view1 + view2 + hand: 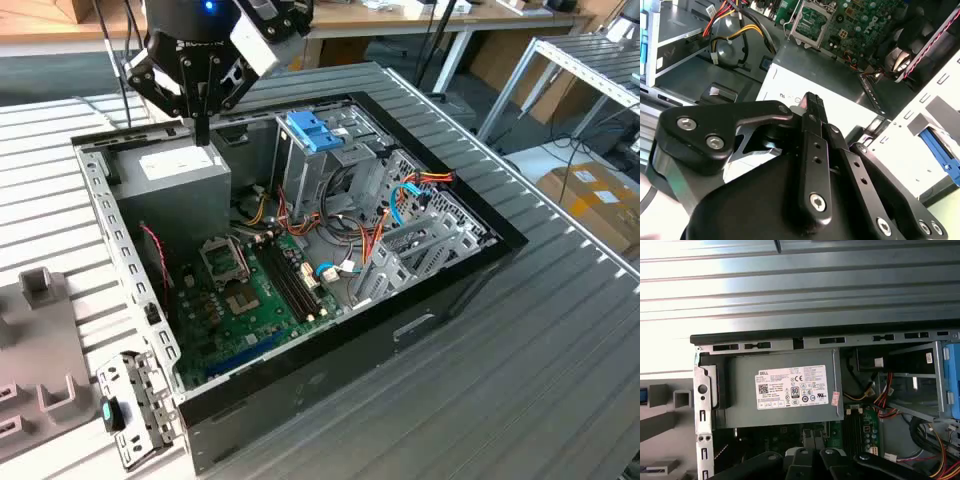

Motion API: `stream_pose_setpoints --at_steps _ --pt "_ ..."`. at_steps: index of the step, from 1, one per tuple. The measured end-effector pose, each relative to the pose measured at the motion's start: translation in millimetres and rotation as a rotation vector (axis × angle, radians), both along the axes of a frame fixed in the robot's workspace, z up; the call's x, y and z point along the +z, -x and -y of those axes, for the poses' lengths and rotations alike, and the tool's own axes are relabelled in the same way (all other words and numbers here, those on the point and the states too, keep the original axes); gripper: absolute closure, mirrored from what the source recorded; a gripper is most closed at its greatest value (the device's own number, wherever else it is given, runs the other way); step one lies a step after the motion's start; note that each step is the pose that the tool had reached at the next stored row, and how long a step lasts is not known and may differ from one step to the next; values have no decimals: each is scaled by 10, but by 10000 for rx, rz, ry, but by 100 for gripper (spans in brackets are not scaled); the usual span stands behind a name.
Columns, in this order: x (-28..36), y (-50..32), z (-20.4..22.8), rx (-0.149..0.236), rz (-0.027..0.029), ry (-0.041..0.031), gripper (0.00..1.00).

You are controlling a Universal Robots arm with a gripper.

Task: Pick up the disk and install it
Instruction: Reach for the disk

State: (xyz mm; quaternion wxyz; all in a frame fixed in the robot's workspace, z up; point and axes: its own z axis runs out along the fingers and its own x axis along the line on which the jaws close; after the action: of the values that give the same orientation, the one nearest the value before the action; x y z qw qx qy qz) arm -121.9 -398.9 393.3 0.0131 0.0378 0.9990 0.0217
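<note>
The gripper (203, 136), fingers pinched together on nothing, hangs just above the power supply (185, 172), while the disk (940, 145) (one blue-railed edge shows) lies well apart from them beyond the case wall (106, 215), so pickup and installation both remain.

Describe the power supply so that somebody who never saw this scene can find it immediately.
Find the open black computer case on the slatted table. In its corner towards the exterior view's left, just beneath the gripper, sits the power supply. It is a plain grey metal box with a white label on top, unlike the green motherboard beside it.
</note>
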Motion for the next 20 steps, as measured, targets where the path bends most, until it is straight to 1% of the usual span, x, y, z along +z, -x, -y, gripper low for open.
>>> stream_pose_setpoints --at_steps 10,20 --pt "-1 18 0 -1 0 -1 89" --pt "-3 93 -1 0 0 0 89"
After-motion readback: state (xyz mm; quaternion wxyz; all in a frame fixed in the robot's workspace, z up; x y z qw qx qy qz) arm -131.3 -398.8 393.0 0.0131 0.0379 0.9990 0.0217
